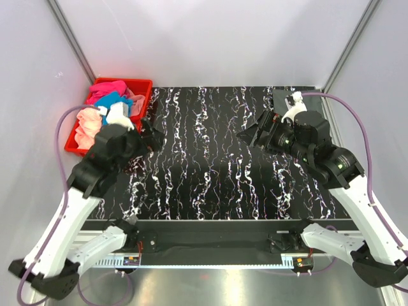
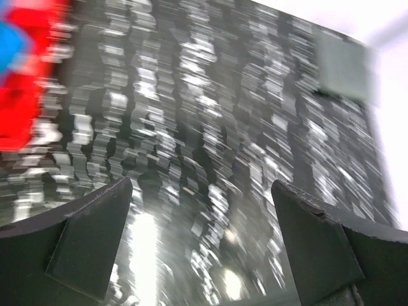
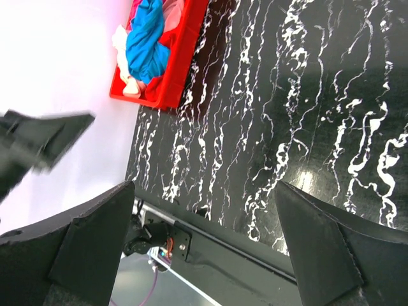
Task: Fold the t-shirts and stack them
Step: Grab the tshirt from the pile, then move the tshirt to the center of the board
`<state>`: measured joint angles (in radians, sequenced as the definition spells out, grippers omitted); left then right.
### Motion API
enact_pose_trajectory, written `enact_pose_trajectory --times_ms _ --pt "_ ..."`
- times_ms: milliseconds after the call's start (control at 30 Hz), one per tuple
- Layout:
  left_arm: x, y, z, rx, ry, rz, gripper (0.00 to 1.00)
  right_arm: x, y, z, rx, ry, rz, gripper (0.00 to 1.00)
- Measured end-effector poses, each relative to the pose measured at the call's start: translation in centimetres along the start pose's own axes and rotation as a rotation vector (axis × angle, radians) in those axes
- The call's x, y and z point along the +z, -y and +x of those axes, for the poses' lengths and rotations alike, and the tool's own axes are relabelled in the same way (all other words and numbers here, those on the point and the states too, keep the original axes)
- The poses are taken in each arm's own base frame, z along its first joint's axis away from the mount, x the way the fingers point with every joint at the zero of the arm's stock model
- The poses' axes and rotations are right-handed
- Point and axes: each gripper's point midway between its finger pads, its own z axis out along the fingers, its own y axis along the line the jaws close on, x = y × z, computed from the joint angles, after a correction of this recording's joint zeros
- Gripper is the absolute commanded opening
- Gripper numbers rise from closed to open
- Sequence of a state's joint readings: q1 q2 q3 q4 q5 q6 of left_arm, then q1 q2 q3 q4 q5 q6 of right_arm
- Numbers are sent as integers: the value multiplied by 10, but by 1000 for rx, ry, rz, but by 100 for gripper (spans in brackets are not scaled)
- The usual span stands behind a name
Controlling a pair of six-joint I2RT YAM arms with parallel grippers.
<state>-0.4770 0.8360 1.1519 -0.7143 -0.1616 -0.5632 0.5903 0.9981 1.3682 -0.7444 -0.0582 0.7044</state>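
Top external view shows the t-shirts (image 1: 105,102) heaped in the red bin (image 1: 137,81) at far left, so the step seems fetching one: the left gripper (image 2: 199,191), empty and spread wide like the right gripper (image 3: 204,191), must reach in.

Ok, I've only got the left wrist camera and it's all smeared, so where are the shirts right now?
Observer: All heaped in the red bin at the far left corner of the table.
Operator: Which one's on top?
Observer: The blue shirt, lying across the pink ones.
Operator: And the right arm?
Observer: The right fingers hang open and empty over the table's right half.
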Motion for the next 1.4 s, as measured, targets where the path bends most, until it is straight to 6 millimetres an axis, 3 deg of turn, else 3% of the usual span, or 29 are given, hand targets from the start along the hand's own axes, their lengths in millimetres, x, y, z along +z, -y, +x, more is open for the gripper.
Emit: enact_pose_trajectory --times_ms 167,400,533,633,700,767,833,867,1000,1067,1133,1200,1267,1400 --pt "54 -54 -26 -1 40 -321 94 -6 6 2 -9 22 3 100" --pt "107 -172 -46 -39 30 -730 88 -14 7 2 -45 41 -16 100" --pt "127 -232 -42 -64 -23 -869 86 -17 7 2 -66 47 -21 100" --pt "135 -266 -32 -60 -79 -939 83 -20 7 0 -81 56 -24 100" --pt "145 -278 -30 -44 -108 -967 68 -22 8 -2 -90 68 -19 100" --pt "160 -287 -30 -33 -134 -980 31 -23 10 -5 -106 87 -7 100" --pt "170 -291 -29 -27 -145 -982 17 -24 13 -8 -120 100 5 100" --pt "172 -292 -28 -18 -153 -976 0 -23 13 -10 -128 106 10 100" --pt "173 -273 -49 -1 -110 -888 0 -22 13 -17 -146 125 27 100" --pt "172 -251 -80 2 -44 -813 0 -20 13 -17 -147 124 30 100" --pt "169 -213 -122 18 61 -699 0 -18 13 -17 -147 121 32 100" --pt "161 -160 -162 47 175 -547 0 -18 13 -17 -147 121 29 100" --pt "138 -84 -199 93 286 -354 0 -19 9 -21 -155 138 15 100" --pt "56 67 -250 174 485 58 0 -26 7 -29 -183 181 7 100"
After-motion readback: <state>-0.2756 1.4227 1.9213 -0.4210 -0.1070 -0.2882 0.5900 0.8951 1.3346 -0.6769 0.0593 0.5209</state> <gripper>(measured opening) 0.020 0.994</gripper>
